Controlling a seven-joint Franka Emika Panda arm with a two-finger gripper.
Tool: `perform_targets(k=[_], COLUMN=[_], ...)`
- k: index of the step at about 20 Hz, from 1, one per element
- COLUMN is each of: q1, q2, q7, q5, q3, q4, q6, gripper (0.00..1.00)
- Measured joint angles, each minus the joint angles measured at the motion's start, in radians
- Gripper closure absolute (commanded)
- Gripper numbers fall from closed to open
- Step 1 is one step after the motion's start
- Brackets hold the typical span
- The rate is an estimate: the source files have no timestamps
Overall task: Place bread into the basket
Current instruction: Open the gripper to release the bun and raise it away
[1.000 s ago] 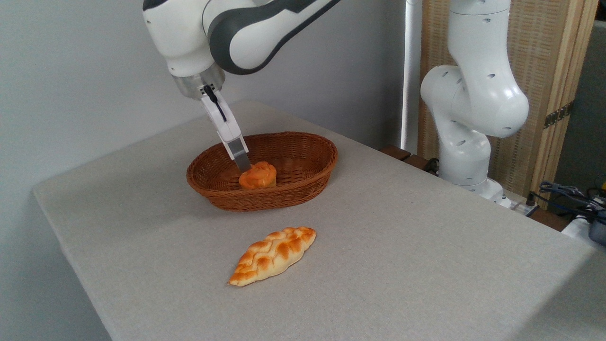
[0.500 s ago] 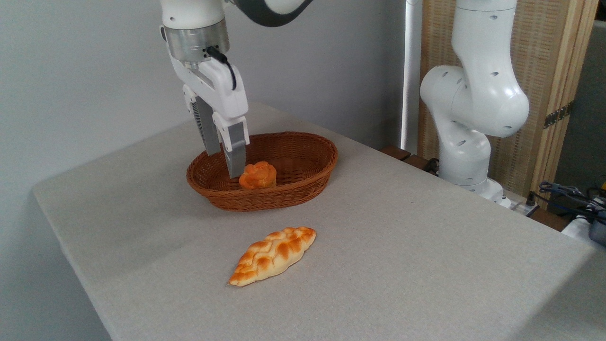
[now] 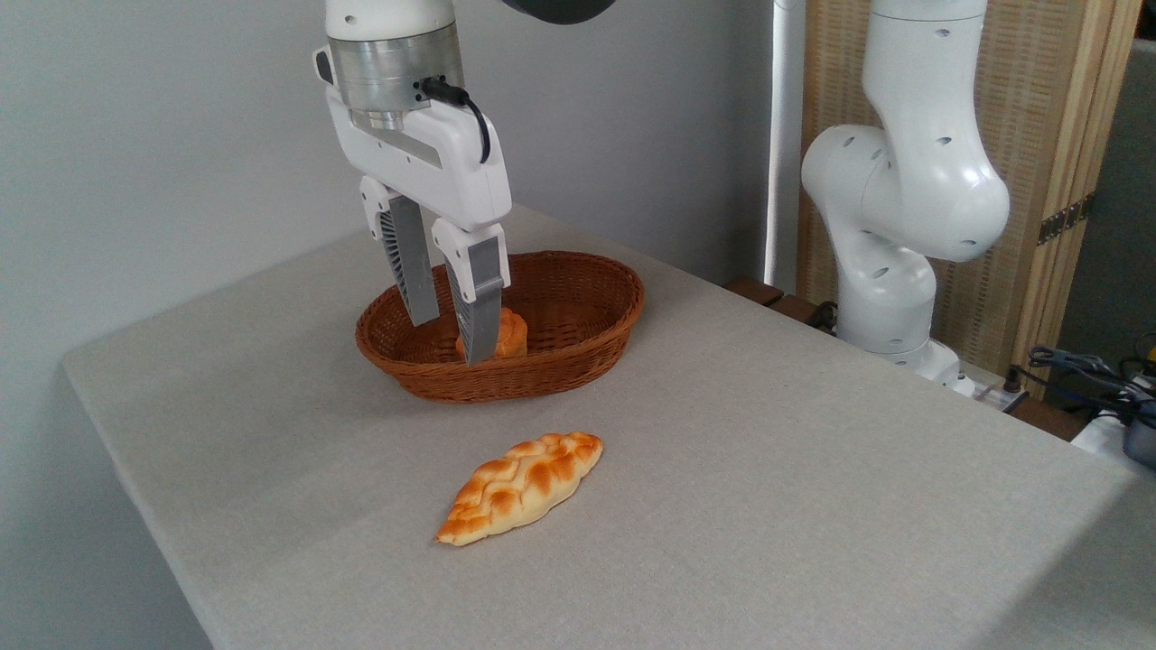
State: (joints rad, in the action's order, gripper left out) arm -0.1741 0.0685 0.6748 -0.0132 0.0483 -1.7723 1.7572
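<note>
One bread [image 3: 511, 332] is sitting inside the basket [image 3: 578, 361]; gripper [image 3: 452, 341] is hanging about over the braided bread on the table, fingers apart, gripping nothing. Placing looks done; next move calls for going down to the braided bread.

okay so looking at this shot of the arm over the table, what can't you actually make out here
- Bun: its left part is hidden by a gripper finger; its base sits behind the basket wall.
- Basket floor: the near part is hidden by the front rim.
- How far the fingertips are above the braided bread: one camera angle cannot settle it.
- Arm's upper links: cut off by the top edge.
- Cables at far right: cut off by the right edge, too small to identify.
</note>
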Motion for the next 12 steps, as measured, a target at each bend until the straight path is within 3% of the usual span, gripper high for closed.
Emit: perform_targets(k=[9,12], q1=[-0.001,0.0], q2=[0.001,0.002], q7=[0.024,0.024], q5=[-0.002,-0.031], q3=[0.0,0.008], q4=[0.026,0.032], q6=[-0.07,-0.072], gripper=[0.0,0.0])
